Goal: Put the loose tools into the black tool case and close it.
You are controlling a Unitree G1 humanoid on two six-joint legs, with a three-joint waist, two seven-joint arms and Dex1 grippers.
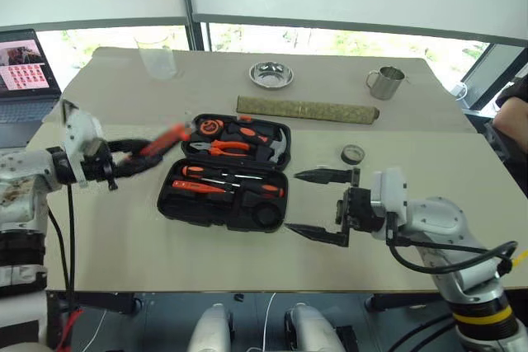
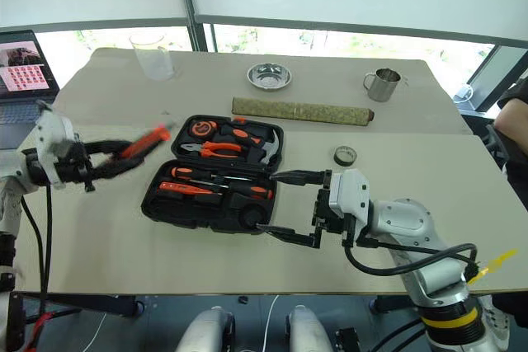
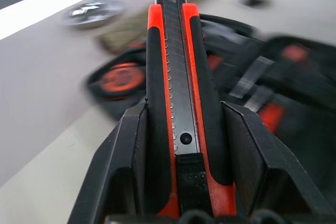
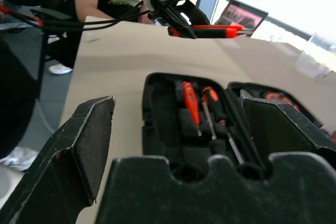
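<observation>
The right gripper (image 1: 322,204) hangs low over the counter (image 1: 124,245) just right of the case (image 1: 227,175), its fingers (image 1: 318,233) spread wide and empty, pointing toward the case. The case lies open in the middle of the counter; two screwdrivers (image 1: 210,180) sit in its near half, and pliers (image 1: 219,147), a hammer (image 1: 276,147) and a tape measure (image 1: 208,127) in its far half. Left of the case, the left gripper (image 1: 144,157) holds the knife (image 3: 176,93) above the counter, fingers pinching its handle on both sides, its tip toward the case's far half. The tape roll (image 1: 352,153) lies on the counter right of the case. Farther back are a green roll (image 1: 307,109), a bowl (image 1: 271,74), a mug (image 1: 385,82) and a clear cup (image 1: 157,57).
</observation>
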